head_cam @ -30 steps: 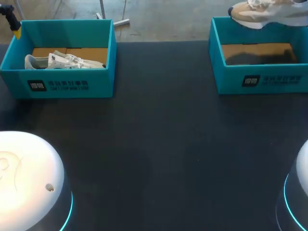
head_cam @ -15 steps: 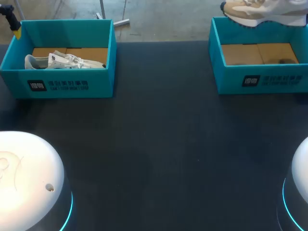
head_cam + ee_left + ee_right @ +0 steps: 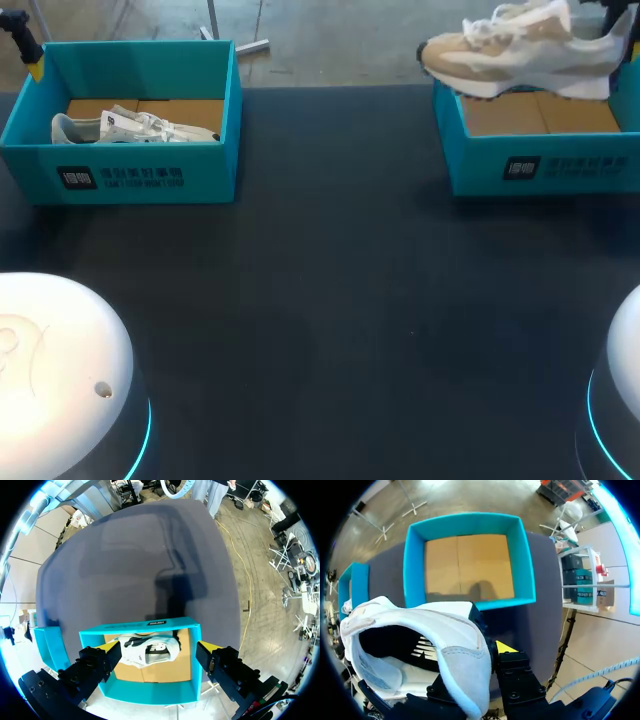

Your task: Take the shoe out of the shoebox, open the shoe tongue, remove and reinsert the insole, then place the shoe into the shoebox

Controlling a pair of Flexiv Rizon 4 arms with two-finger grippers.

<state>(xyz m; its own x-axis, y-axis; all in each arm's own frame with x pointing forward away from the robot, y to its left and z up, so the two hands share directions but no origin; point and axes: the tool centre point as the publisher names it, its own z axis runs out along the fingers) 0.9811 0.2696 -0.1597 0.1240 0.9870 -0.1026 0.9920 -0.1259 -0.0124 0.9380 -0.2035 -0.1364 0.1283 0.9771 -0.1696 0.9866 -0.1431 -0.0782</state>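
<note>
At one o'clock, the tan-and-white suede sneaker (image 3: pixel 520 50) hangs over the open teal cardboard shoebox (image 3: pixel 545 165), its heel apparently pinched by the right gripper (image 3: pixel 482 652). At eleven o'clock, the left gripper (image 3: pixel 157 650) hovers, fingers spread, above a second teal box (image 3: pixel 120 175) holding a white sneaker (image 3: pixel 130 125).

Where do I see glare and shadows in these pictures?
Head view: strong glare on the white arm base, while the table is dim, with darker shadows near the boxes. Right wrist view: a soft shadow lies on the cardboard floor of the empty shoebox, near the lifted shoe. Left wrist view: a dark shadow falls on the table beyond the other shoebox.
</note>
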